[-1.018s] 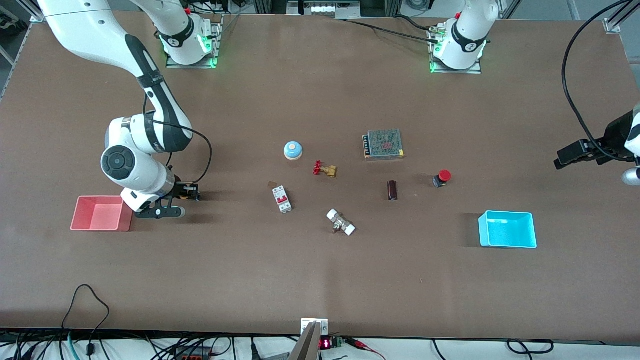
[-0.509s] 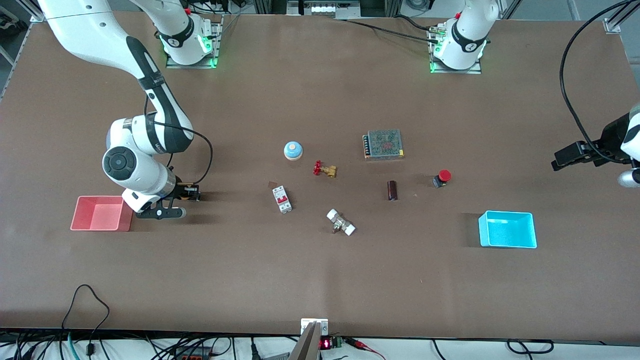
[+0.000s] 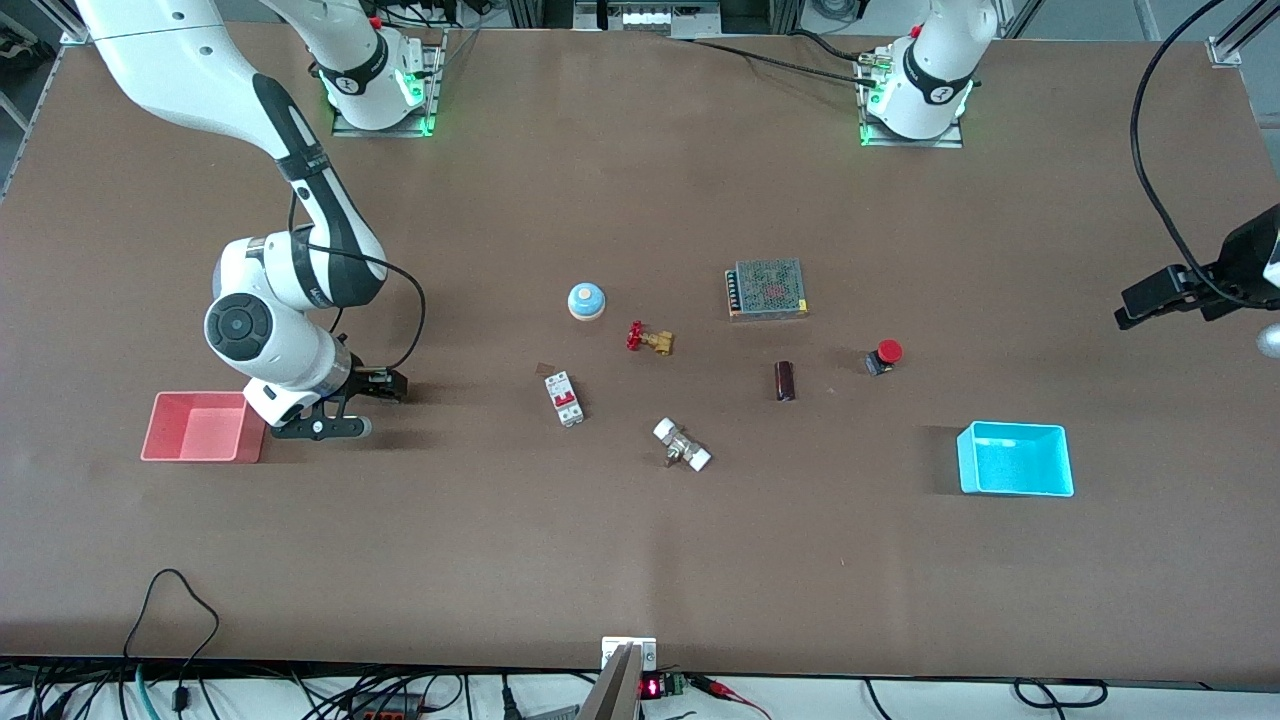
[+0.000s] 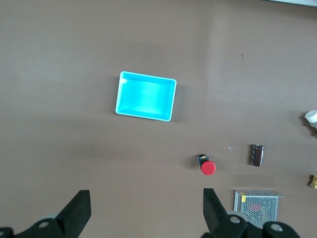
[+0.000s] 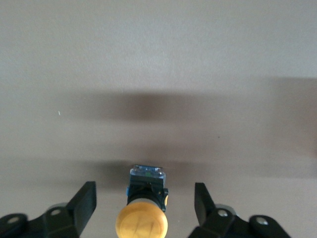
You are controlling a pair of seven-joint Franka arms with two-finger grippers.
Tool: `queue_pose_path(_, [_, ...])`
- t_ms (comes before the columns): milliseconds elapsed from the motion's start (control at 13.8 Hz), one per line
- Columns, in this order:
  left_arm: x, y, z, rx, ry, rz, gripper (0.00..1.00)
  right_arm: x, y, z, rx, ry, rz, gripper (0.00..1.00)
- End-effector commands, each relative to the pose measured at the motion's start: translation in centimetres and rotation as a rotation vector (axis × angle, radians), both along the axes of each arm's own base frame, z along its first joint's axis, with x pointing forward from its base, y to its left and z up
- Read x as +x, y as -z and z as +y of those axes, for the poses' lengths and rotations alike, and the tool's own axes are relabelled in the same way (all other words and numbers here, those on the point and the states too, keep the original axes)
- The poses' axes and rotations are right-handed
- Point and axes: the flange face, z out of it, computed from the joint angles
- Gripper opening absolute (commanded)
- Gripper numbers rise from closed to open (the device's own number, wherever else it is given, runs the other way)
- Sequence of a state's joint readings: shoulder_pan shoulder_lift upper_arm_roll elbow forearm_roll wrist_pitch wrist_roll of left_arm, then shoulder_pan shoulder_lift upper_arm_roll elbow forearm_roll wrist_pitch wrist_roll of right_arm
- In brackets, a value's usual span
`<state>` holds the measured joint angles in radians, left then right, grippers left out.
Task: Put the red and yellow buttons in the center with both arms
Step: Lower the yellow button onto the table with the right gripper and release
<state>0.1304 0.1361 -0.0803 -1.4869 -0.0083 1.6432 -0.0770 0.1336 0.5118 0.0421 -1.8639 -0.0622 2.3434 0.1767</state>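
Brown tabletop (image 3: 640,560) runs wide under both of my arms, with a scatter of parts in the middle: a blue-and-white domed button (image 3: 586,300), a red-handled valve (image 3: 648,339), a breaker (image 3: 564,398) and a meshed power supply (image 3: 767,288). My right gripper (image 5: 143,210) is low beside the pink tray (image 3: 200,427), fingers spread wide with the yellow button (image 5: 142,223) lying between them, just released. So I judge the release is the step in hand here: open off the black body just under the cap, leave it on the table, then move away. My left gripper (image 4: 143,210) hangs high at the left arm's end of the table, fingers apart and empty. From the cyan tray (image 3: 1015,459), the red button (image 3: 884,355) sits at about ten o'clock on bare table. That arm must next descend over the button and square its fingers to the body.
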Motion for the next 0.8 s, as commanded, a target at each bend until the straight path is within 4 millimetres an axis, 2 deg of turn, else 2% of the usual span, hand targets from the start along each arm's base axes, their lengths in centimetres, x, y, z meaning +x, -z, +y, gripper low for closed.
queue_pose_path(0, [-1.4, -0.8, -0.5, -0.003, 0.02, 0.007, 1.0, 0.5, -5.4, -0.8, -0.004, -0.001, -0.038, 1.0])
queue_pose_path(73, [-1.7, -1.1, -0.7, -0.003, 0.022, 0.009, 1.0, 0.2, -8.2, -1.0, -0.002, 0.004, -0.03, 1.0])
queue_pose_path(291, [-2.4, -1.5, -0.7, -0.002, 0.051, 0.021, 1.0, -0.7, -18.3, -1.9, -0.003, 0.011, -0.004, 1.0])
queue_pose_path(436, [-2.9, -1.2, -0.6, -0.002, 0.067, 0.024, 1.0, -2.1, -24.1, -3.7, 0.043, -0.002, 0.034, 1.0])
queue_pose_path(582, [-3.0, -1.2, -0.6, 0.0, 0.07, 0.025, 1.0, -3.4, -30.8, -5.0, 0.035, -0.011, 0.017, 1.0])
queue_pose_path(655, [-3.1, -1.1, -0.7, 0.0, 0.071, 0.031, 1.0, -3.9, -33.4, -5.6, 0.033, -0.001, 0.029, 1.0])
queue_pose_path(727, [-3.2, -1.1, -0.6, 0.0, 0.07, 0.033, 1.0, -4.4, -35.5, -6.9, 0.032, 0.022, 0.037, 1.0])
